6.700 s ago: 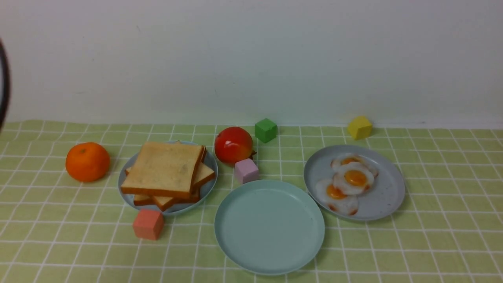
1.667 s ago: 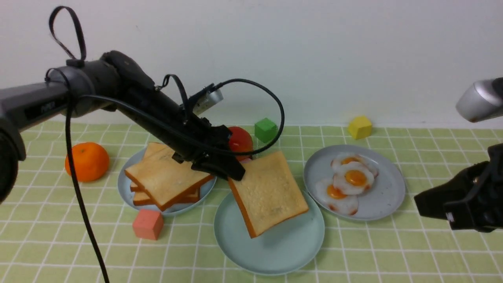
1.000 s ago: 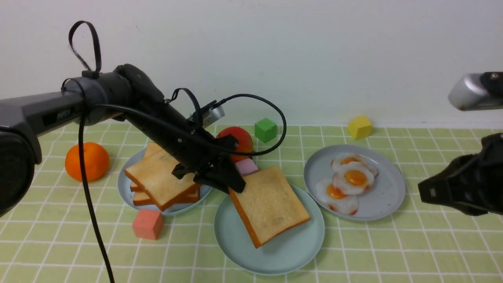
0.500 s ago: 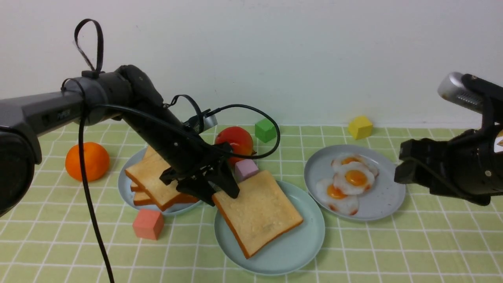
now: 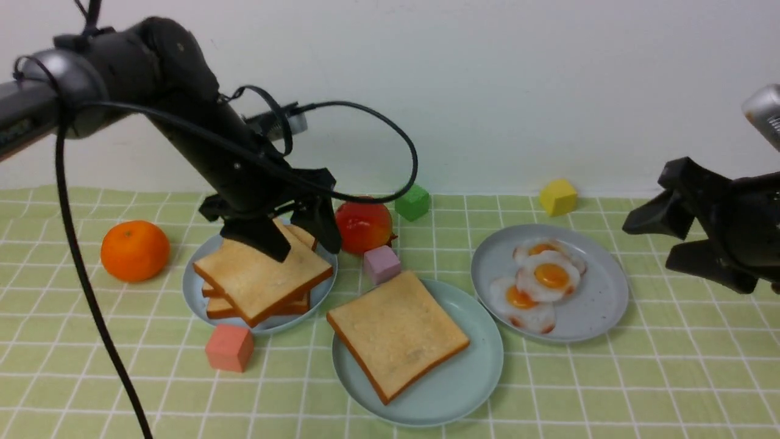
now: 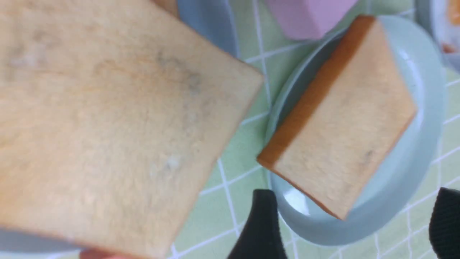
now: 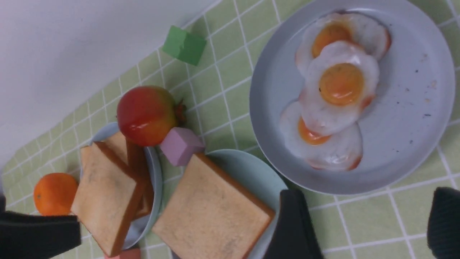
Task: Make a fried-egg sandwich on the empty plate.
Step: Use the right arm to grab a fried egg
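Note:
One toast slice (image 5: pixel 397 332) lies flat on the mint-green plate (image 5: pixel 469 384); it also shows in the left wrist view (image 6: pixel 345 144) and the right wrist view (image 7: pixel 212 216). My left gripper (image 5: pixel 304 241) is open and empty above the toast stack (image 5: pixel 262 280) on the light-blue plate (image 5: pixel 196 308). Three fried eggs (image 5: pixel 545 277) overlap on the grey plate (image 5: pixel 600 305). My right gripper (image 5: pixel 661 241) is open and empty, in the air to the right of the grey plate.
An orange (image 5: pixel 135 250) sits at the left. A red fruit (image 5: pixel 362 224), a pink cube (image 5: pixel 382 264) and a green cube (image 5: pixel 412 202) stand behind the plates. A yellow cube (image 5: pixel 557 197) is at the back right, a salmon cube (image 5: pixel 230 347) in front of the toast stack.
My left gripper let go of the toast slice on the mint-green plate, opened, and rose back over the toast stack. My right gripper opened and moved right.

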